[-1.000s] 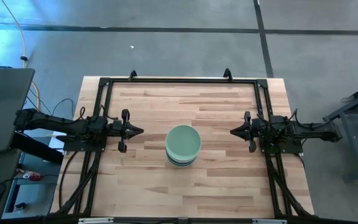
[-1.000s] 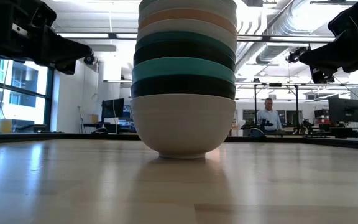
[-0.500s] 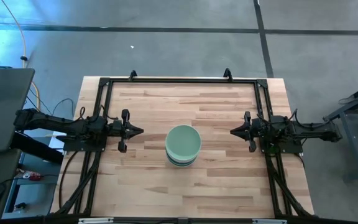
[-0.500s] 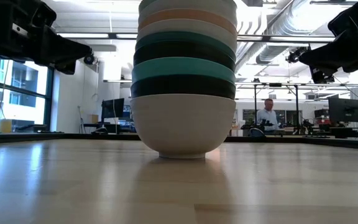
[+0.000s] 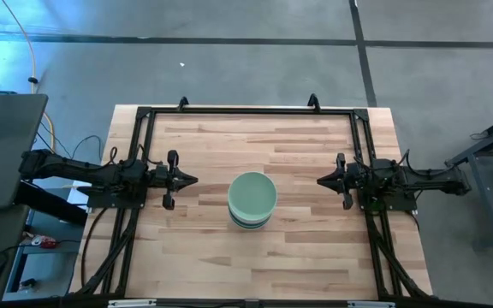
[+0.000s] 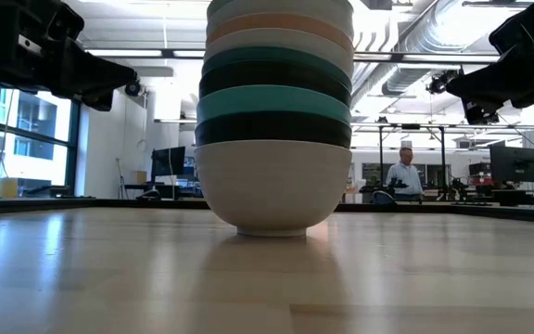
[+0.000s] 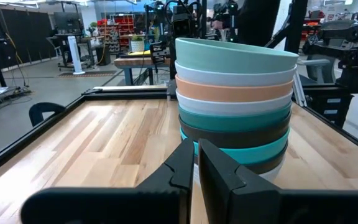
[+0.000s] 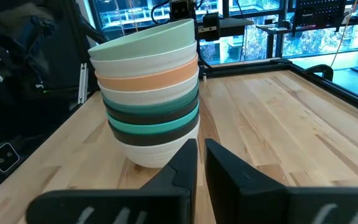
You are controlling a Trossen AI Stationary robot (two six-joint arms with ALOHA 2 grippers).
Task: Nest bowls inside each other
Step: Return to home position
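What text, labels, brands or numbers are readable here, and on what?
None can be read.
The stack of bowls: plain, no print.
A small square mark, right wrist view: a symbol, no letters legible.
The monitors in the room behind: too small to read.
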